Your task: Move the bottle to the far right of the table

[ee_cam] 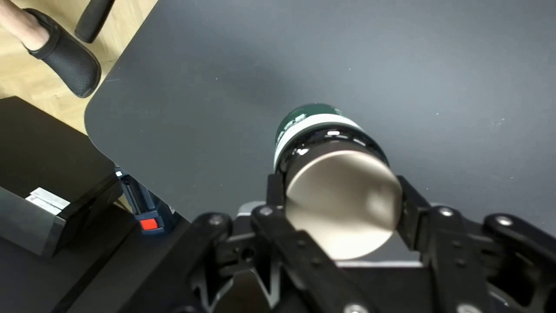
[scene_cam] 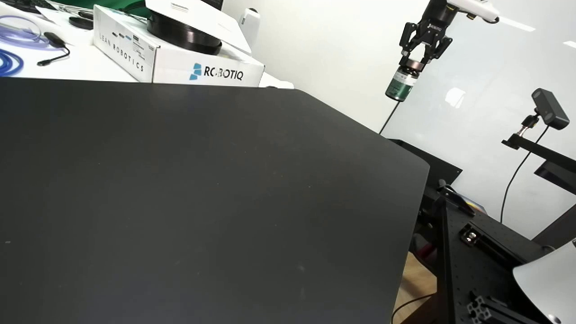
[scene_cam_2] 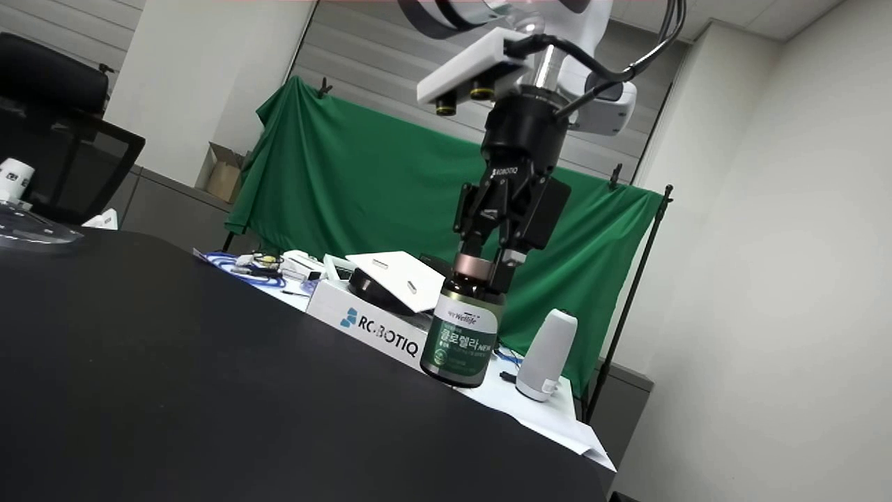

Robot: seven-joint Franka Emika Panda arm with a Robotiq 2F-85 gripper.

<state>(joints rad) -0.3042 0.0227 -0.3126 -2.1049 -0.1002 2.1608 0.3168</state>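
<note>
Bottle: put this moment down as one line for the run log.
bottle: in the air, not touching table | hand: closed on cap | placing: not yet done

Bright reflections glare off the white wall (scene_cam: 477, 76).

White arm (scene_cam_2: 603, 115) above, black gripper (scene_cam_2: 486, 261) below.
Smooth and rounded in the white parts. Directly over the gripper, a black cylindrical coupling (scene_cam_2: 524, 131); beside that, a flat white camera bar (scene_cam_2: 465, 67) with two dark lens barrels (scene_cam_2: 482, 89), ringed in yellow. Near both, black cables (scene_cam_2: 605, 74) in loose curves. Just under the coupling, "ROBOTIQ" in small white letters (scene_cam_2: 504, 171). Toward the tips, slim jointed black links (ee_cam: 304, 256), dotted with round silvery screw heads (ee_cam: 504, 221); at the ends, blocky, straight-edged black fingertips (ee_cam: 412, 213).
</note>
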